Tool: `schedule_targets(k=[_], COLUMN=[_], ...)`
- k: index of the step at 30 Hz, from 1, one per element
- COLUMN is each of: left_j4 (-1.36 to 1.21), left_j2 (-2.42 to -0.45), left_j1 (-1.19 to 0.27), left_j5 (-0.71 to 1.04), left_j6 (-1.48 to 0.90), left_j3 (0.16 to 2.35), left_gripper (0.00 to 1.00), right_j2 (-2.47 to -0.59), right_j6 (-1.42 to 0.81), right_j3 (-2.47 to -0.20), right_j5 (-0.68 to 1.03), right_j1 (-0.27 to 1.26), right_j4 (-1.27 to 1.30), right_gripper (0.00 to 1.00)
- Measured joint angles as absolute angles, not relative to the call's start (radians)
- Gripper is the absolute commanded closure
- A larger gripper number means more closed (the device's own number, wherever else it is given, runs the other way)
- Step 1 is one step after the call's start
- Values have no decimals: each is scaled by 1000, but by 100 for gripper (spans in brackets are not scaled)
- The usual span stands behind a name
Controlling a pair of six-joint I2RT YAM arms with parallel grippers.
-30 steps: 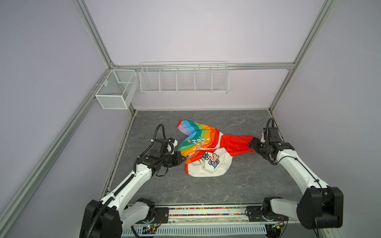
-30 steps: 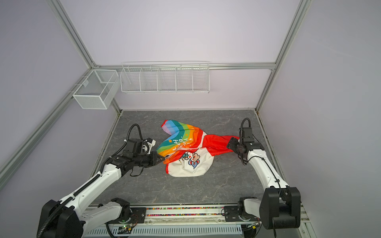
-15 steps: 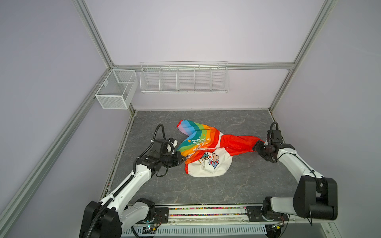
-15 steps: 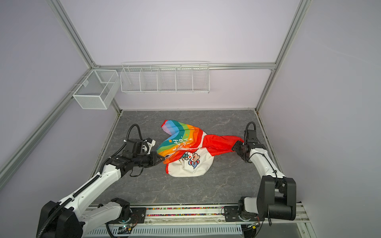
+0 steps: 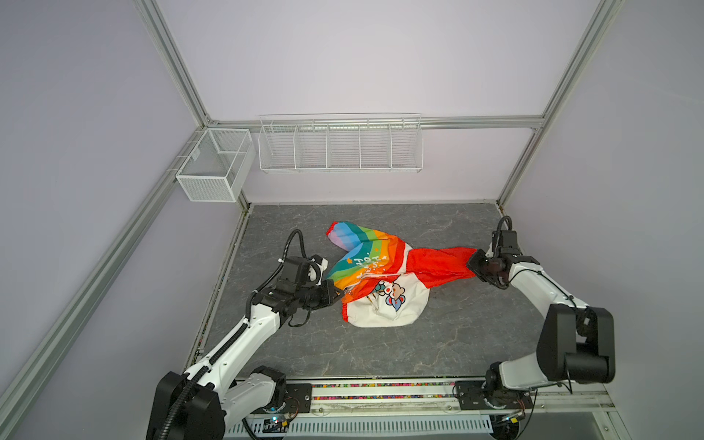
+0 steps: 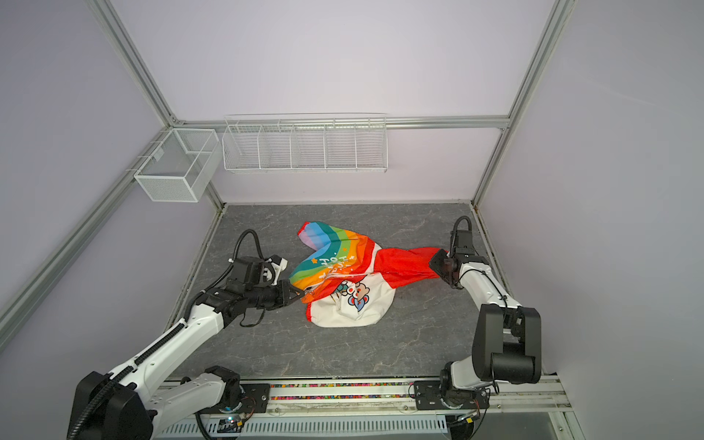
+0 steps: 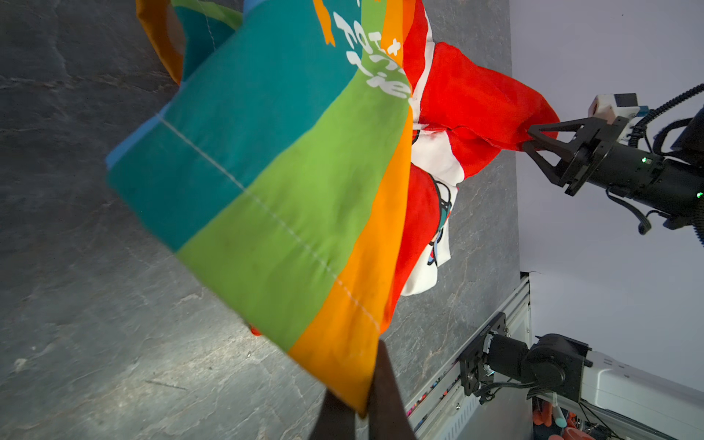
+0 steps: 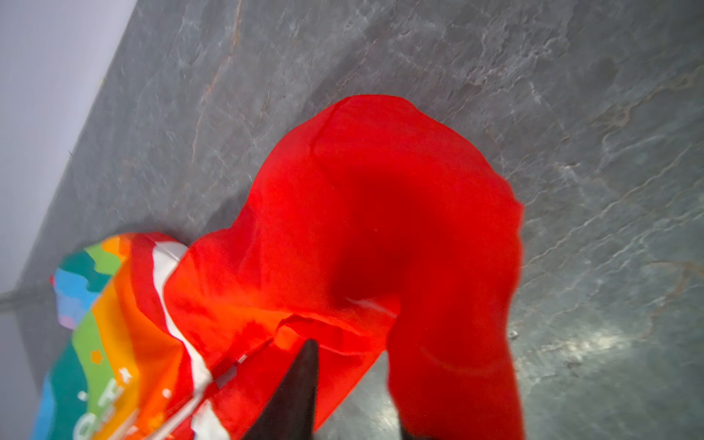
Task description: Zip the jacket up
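The jacket (image 5: pixel 365 259) lies crumpled mid-table in both top views, rainbow half (image 6: pixel 327 251) at the back, white cartoon half (image 5: pixel 396 312) in front, red hood (image 5: pixel 438 263) stretched to the right. White zipper tape (image 5: pixel 375 274) shows between the halves; how far it is closed I cannot tell. My left gripper (image 5: pixel 341 295) (image 6: pixel 303 295) is shut on the orange hem corner, seen up close in the left wrist view (image 7: pixel 360 384). My right gripper (image 5: pixel 472 263) (image 6: pixel 432 263) (image 7: pixel 529 138) pinches the hood's tip; in the right wrist view (image 8: pixel 354 381) red cloth hides one finger.
A white wire rack (image 5: pixel 339 144) hangs on the back wall and a mesh box (image 5: pixel 213 167) on the left frame. The right wall stands close behind the right arm. The arms' base rail (image 5: pixel 381 388) runs along the grey table's front edge.
The right gripper has shifted right toward the wall and its jaws have narrowed onto the hood's tip, drawing the hood out. The left arm and its grip have not moved.
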State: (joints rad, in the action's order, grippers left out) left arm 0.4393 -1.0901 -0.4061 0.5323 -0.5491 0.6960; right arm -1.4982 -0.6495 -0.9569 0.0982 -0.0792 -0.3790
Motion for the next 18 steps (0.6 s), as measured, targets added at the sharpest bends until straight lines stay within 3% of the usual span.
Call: schedule_targets(k=[3,13,18], left_j4=[443,488,584], left_j2=[-1090,-1094,-1091], left_j1=[-406,-406,-405], left_j5=[532,517,442], left_j6=[-548,-531,-481], left_j3=[696,718,864], left_gripper=[100,100,100], right_j2=[-1543,-1601,-1574], right_j6=[-646,-613,-604], right_j3=[-1010,-1196,-1263], right_j5=[99,138,170], right_j1=[-88,-139,-166], right_j4=[-376,-394,-421], right_gripper=[94,94,94])
